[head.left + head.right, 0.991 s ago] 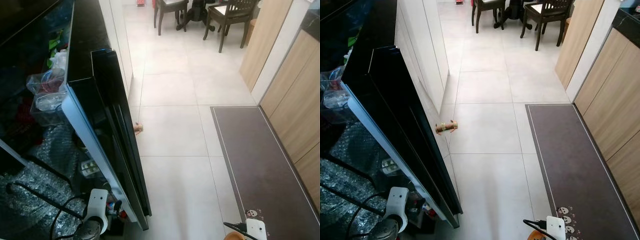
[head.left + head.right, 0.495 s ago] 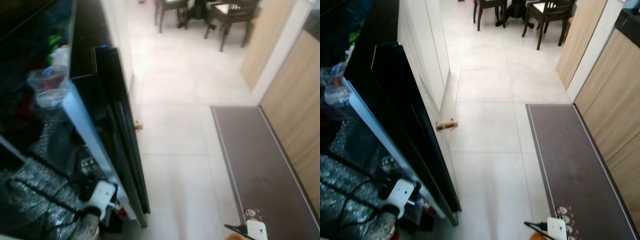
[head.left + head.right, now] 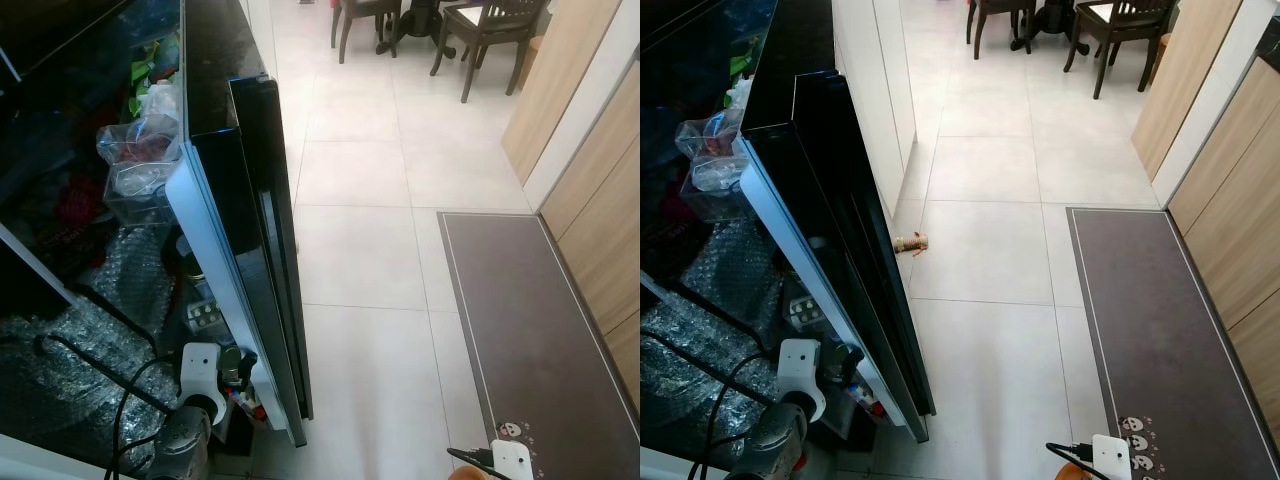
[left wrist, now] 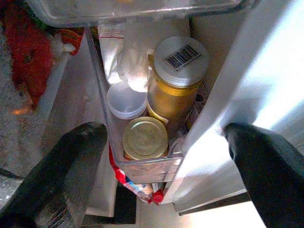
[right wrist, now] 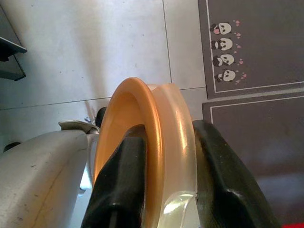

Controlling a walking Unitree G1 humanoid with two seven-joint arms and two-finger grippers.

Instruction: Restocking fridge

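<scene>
Fridge door (image 3: 250,250) now swung a bit wider vs before; left tool (image 4: 161,156) spread open at door bin (image 4: 142,168) w/ gold-lidded jars (image 4: 145,137) & white-capped jar (image 4: 180,59); right tool (image 5: 164,190) clenched on orange-lidded container (image 5: 147,142) high over floor.

Head pair: high up, looking forward and down; both share the fridge door (image 3: 250,270) at 9 o'clock and the mat (image 3: 1150,330) at 3 o'clock.
Left wrist: close on the door shelf (image 4: 142,166).
Right wrist: straight down at the floor (image 5: 95,47).
</scene>
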